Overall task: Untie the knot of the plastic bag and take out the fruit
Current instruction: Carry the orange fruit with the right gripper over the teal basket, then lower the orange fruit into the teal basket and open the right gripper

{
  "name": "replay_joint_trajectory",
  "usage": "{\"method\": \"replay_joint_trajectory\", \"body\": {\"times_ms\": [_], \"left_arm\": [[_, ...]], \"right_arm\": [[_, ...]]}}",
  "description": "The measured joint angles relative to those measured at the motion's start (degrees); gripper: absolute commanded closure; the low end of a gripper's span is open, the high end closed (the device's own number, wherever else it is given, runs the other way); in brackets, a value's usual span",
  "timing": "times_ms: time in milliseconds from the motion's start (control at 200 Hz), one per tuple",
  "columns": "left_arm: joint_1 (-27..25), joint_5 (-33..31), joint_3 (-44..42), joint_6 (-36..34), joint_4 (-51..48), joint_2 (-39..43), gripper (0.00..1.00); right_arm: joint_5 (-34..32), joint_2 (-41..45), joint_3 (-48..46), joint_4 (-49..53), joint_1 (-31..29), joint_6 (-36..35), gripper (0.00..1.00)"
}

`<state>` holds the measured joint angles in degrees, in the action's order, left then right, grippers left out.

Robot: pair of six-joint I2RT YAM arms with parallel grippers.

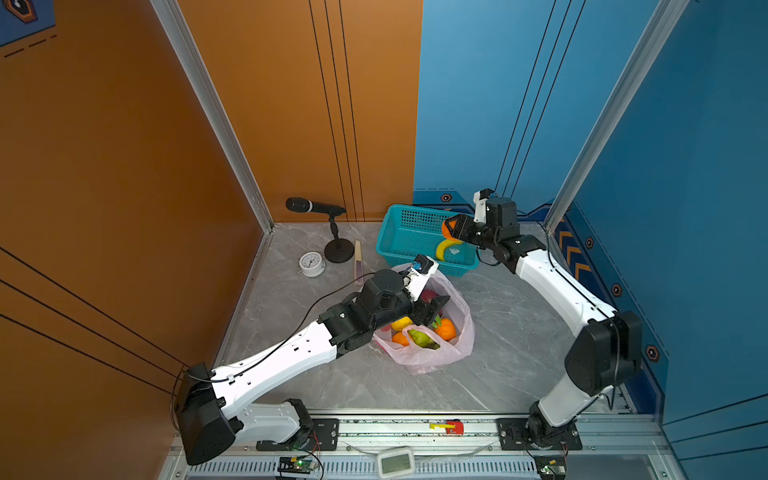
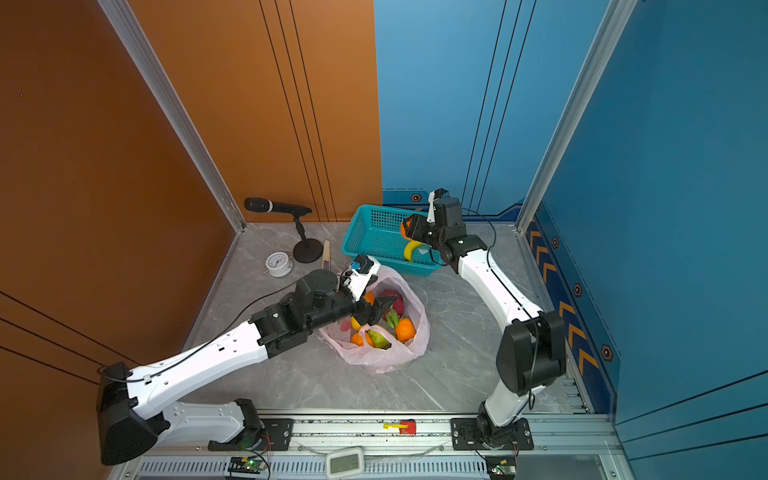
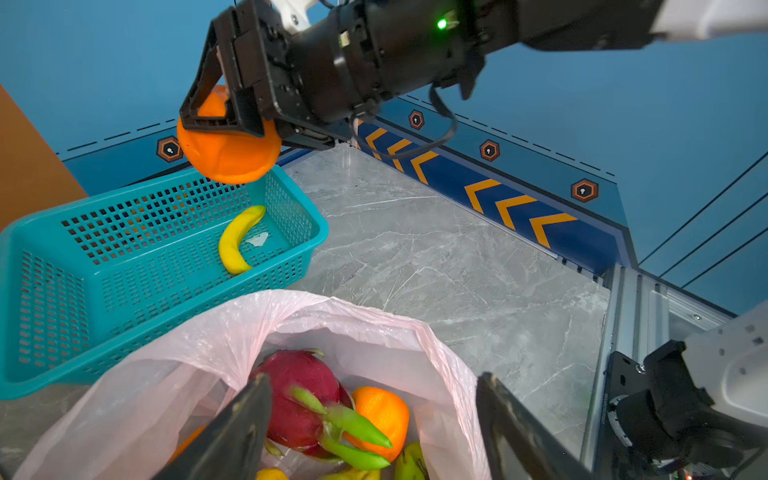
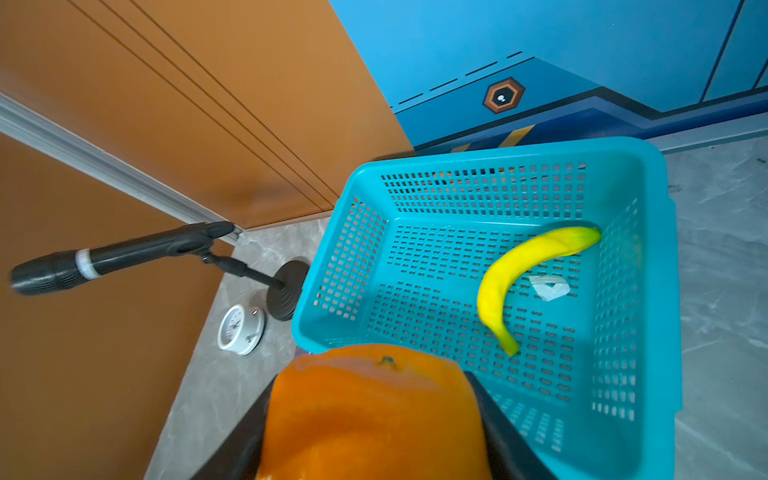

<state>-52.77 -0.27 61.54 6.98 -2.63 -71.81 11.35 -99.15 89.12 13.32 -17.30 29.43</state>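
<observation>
Right jaws grip one orange [image 4: 374, 415] above the teal basket [image 4: 498, 151], at 1 o'clock from the plastic bag [image 1: 428, 361] lying mid-worktop [image 1: 507, 332]. Left jaws stand open over its open mouth. The fruit [image 3: 299, 390] inside looks light, smooth and prone to roll: pinch across the widest middle

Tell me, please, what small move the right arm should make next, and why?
Probably lower the right gripper a little toward the floor of the teal basket: it is shut on an orange held above the rim, so opening now might make it bounce. Bare floor shows beside the banana.
</observation>
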Motion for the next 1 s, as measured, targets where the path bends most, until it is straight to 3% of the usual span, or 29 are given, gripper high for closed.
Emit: {"method": "replay_joint_trajectory", "body": {"times_ms": [451,896,996], "left_arm": [[0.3,-0.7,5.9,0.2,-2.9,-4.8,0.15],[0.3,-0.7,7.0,0.4,-4.5,-6.8,0.15],[0.3,-0.9,7.0,0.5,-4.7,-6.8,0.15]], "right_arm": [[-2.8,-26.6,23.4,10.3,1.6,-5.8,0.58],[-4.6,-39.5,32.7,16.0,1.6,-8.5,0.58],[-4.6,-40.2,33.7,16.4,1.6,-8.7,0.51]]}}
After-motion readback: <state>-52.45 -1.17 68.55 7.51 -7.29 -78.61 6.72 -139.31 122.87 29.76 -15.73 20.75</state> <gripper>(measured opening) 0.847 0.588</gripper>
